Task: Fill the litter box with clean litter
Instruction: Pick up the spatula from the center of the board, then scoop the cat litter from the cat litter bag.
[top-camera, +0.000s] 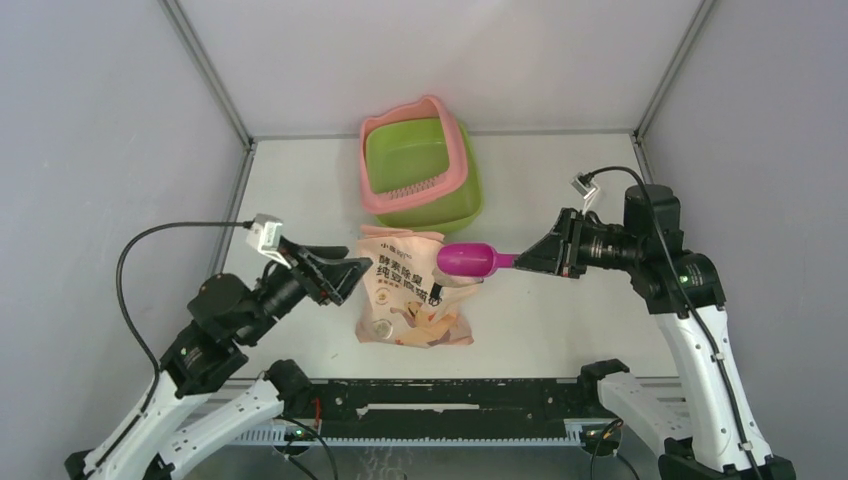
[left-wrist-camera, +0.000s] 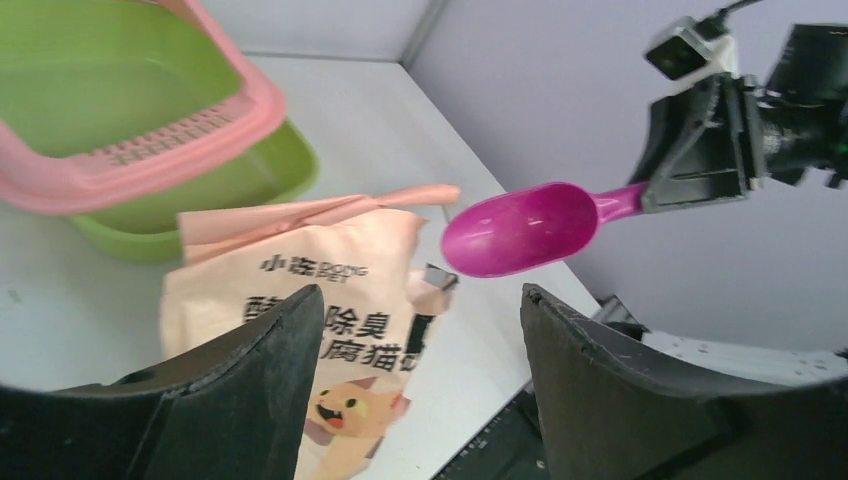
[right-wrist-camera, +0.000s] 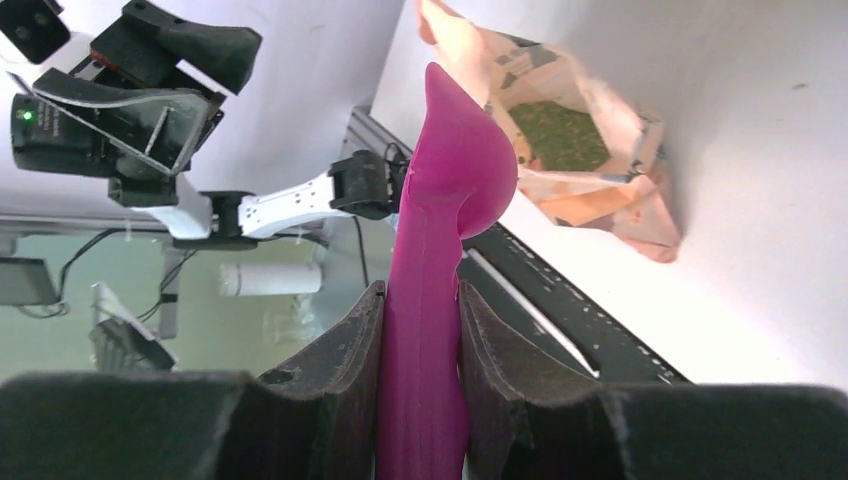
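The litter box (top-camera: 410, 155) stands at the back centre, pink rim around a lime-green basin, with the perforated pink grid at its near end; its basin (left-wrist-camera: 90, 80) shows plain green. A peach-pink printed bag (top-camera: 410, 295) lies just in front of it, mouth open, with greenish-grey litter (right-wrist-camera: 560, 135) inside. My right gripper (top-camera: 522, 262) is shut on the handle of a magenta scoop (top-camera: 468, 261) and holds its bowl above the bag's top right corner. My left gripper (top-camera: 342, 277) is open and empty, just left of the bag, pointing at it.
Grey enclosure walls close in the white table (top-camera: 560, 180) on the left, back and right. A black rail (top-camera: 450, 395) runs along the near edge between the arm bases.
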